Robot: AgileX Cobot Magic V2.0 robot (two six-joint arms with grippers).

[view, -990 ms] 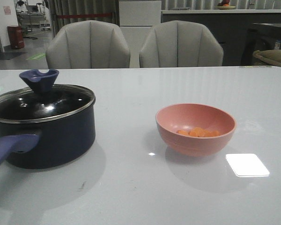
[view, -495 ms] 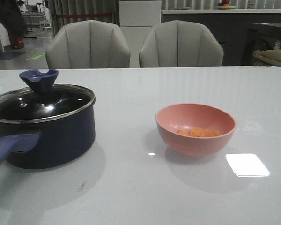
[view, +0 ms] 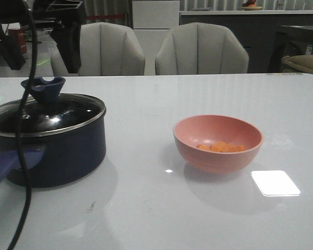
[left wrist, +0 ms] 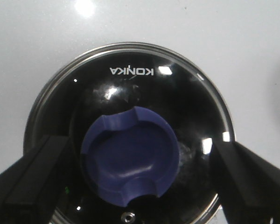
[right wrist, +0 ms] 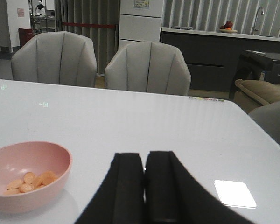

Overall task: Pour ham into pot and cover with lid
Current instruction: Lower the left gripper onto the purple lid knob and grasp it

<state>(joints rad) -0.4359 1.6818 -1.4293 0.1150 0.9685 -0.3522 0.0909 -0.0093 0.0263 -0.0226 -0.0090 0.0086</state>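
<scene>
The dark navy pot [view: 62, 153] stands at the table's left with its handle [view: 8, 165] pointing toward me. The glass lid [view: 68, 112] sits on it, with its blue notched knob [view: 43, 87] on top. My left gripper [view: 41, 66] hangs open just above the knob and touches nothing. In the left wrist view the knob [left wrist: 129, 161] lies between the two spread fingers [left wrist: 35, 179], with the lid [left wrist: 130, 79] around it. The ham [view: 220, 147] lies in the pink bowl [view: 198, 127], right of centre. My right gripper [right wrist: 144, 156] is shut and empty, to the right of the bowl [right wrist: 42, 156] and ham [right wrist: 29, 181].
A black cable [view: 26, 156] from the left arm hangs in front of the pot. Two grey chairs [view: 201, 49] stand behind the table's far edge. A bright light patch [view: 275, 183] lies on the table [view: 146, 208] right of the bowl.
My left gripper has come into the front view from the upper left and now hangs open over the lid's knob. The pot, lid and bowl have not moved.
</scene>
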